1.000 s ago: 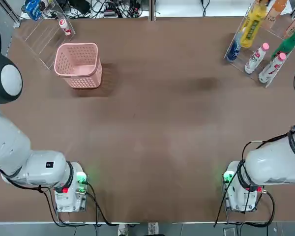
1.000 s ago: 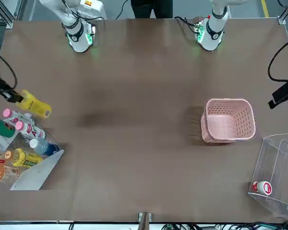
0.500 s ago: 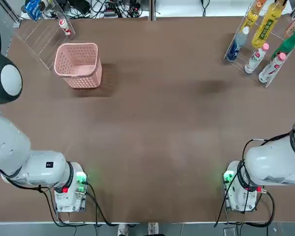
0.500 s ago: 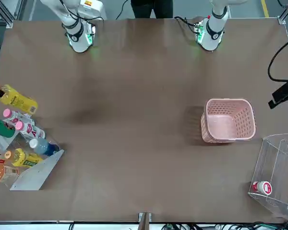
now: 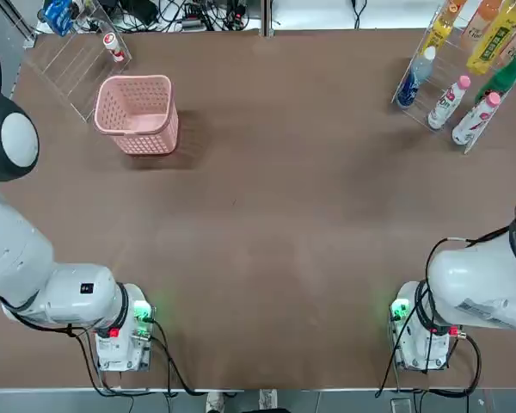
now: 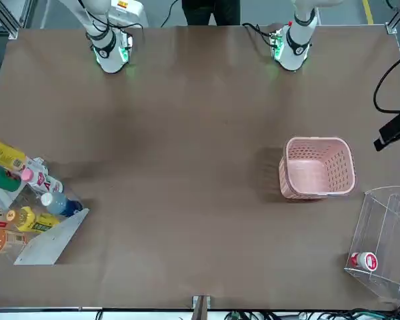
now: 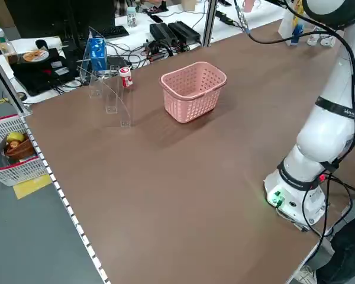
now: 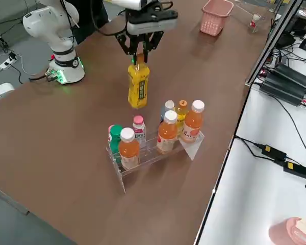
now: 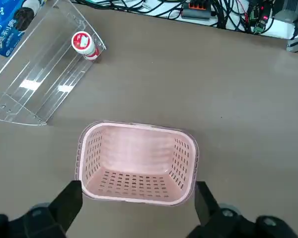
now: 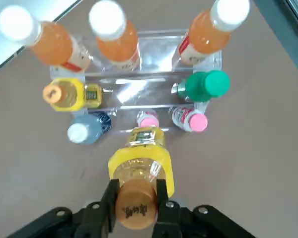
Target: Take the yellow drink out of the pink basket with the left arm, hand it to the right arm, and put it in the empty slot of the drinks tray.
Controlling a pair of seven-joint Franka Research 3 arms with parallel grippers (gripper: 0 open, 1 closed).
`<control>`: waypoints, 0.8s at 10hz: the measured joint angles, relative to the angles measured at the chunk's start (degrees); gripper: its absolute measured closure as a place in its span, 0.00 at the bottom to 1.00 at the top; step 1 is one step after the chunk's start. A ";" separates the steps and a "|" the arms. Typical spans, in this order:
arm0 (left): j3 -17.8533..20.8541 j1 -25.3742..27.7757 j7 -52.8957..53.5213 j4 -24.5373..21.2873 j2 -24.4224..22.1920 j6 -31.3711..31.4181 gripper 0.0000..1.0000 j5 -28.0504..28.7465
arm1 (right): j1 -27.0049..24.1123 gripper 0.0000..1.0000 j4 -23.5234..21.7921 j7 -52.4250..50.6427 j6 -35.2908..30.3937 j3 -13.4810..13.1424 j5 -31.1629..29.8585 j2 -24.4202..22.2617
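Note:
The yellow drink (image 8: 137,86) hangs upright in the air, with my right gripper (image 8: 138,55) shut on its orange-yellow cap (image 10: 136,208). It is just on the robot's side of the drinks tray (image 8: 152,154), above that rack's low end. In the right wrist view the tray (image 10: 134,79) holds orange, yellow, green, blue-capped and pink-capped bottles, with a bare slot (image 10: 134,93) in its middle lane. The pink basket (image 5: 138,112) stands empty at the far left. My left gripper (image 9: 137,187) hovers open above the basket (image 9: 136,161).
A clear acrylic box (image 5: 73,64) with a small red-and-white bottle (image 5: 113,45) sits at the far left corner, behind the basket. Cables and power strips lie beyond the far edge. Both arm bases (image 5: 120,331) (image 5: 421,331) stand at the near edge.
My right gripper has carried the yellow drink farther toward the robot's right, over the drinks tray. The left arm and the basket have not moved.

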 joint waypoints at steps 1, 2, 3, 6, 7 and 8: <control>0.00 -0.01 0.00 0.00 0.00 0.00 0.00 0.00 | -0.25 0.66 1.35 -0.08 0.76 0.01 0.00 1.74; -0.01 -0.02 0.01 0.00 0.00 0.00 0.00 0.00 | -0.25 0.66 3.65 -0.10 0.95 0.12 0.00 3.79; 0.02 -0.02 0.01 0.00 0.00 0.00 0.00 0.00 | -0.25 0.66 5.83 -0.12 1.17 0.18 0.00 5.62; 0.34 0.02 0.01 0.00 0.00 0.00 0.00 0.00 | -0.25 0.66 8.01 -0.15 2.84 0.19 0.00 8.15; 0.43 0.02 0.02 0.00 0.00 0.00 0.00 0.26 | -0.26 0.66 8.05 -0.15 3.27 0.19 0.00 8.71; 0.40 0.02 0.04 0.00 0.00 0.00 0.00 0.79 | -0.26 0.66 8.08 -0.15 3.47 0.20 0.03 9.39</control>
